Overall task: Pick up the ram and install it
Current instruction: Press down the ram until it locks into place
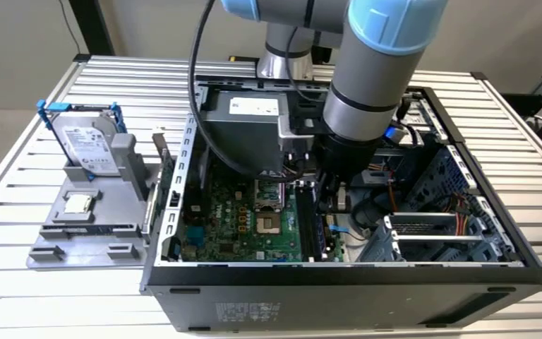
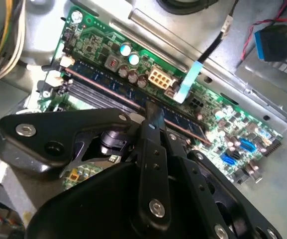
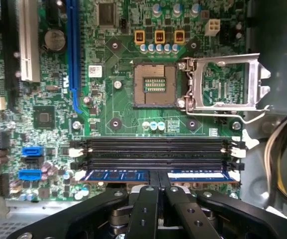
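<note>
I've got the gripper [image 3: 158, 180] down inside the open computer case [image 1: 346, 272], fingers pinched together on the ram [image 3: 114, 175]. In the first wrist view the ram sits along the motherboard [image 3: 113, 107] slot nearest the gripper, beside the empty black slots [image 3: 155, 152]. CPU socket [image 3: 154, 84] open, its metal latch frame [image 3: 225, 82] flipped aside. Hard drive [image 1: 90, 141] stands on the grey fixture [image 1: 87, 233] outside the case.
</note>
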Action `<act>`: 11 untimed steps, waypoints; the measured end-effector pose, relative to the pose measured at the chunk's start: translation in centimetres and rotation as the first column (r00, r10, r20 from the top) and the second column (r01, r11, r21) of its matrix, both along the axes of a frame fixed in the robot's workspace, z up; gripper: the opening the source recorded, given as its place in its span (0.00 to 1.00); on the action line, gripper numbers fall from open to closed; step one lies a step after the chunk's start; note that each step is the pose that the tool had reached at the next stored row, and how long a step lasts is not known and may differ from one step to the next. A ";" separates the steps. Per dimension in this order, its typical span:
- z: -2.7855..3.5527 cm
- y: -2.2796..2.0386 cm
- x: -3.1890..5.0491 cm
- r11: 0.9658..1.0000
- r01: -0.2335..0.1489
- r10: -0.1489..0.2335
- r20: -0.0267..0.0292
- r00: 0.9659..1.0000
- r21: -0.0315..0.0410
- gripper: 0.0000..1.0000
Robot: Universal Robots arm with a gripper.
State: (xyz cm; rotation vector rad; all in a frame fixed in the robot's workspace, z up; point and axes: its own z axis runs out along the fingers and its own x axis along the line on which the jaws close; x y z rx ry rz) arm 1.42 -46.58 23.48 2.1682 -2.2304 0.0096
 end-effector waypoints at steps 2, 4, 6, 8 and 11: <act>0.93 0.00 0.00 1.000 0.000 0.000 0.000 1.000 0.000 0.00; 1.76 0.00 0.00 1.000 0.000 0.000 0.000 1.000 0.000 0.00; 2.30 0.00 0.00 1.000 0.000 0.000 -0.001 1.000 0.000 0.00; 2.87 0.00 0.00 1.000 0.000 0.000 -0.002 1.000 0.000 0.00; 3.70 0.00 0.00 1.000 0.000 0.000 -0.003 1.000 0.000 0.00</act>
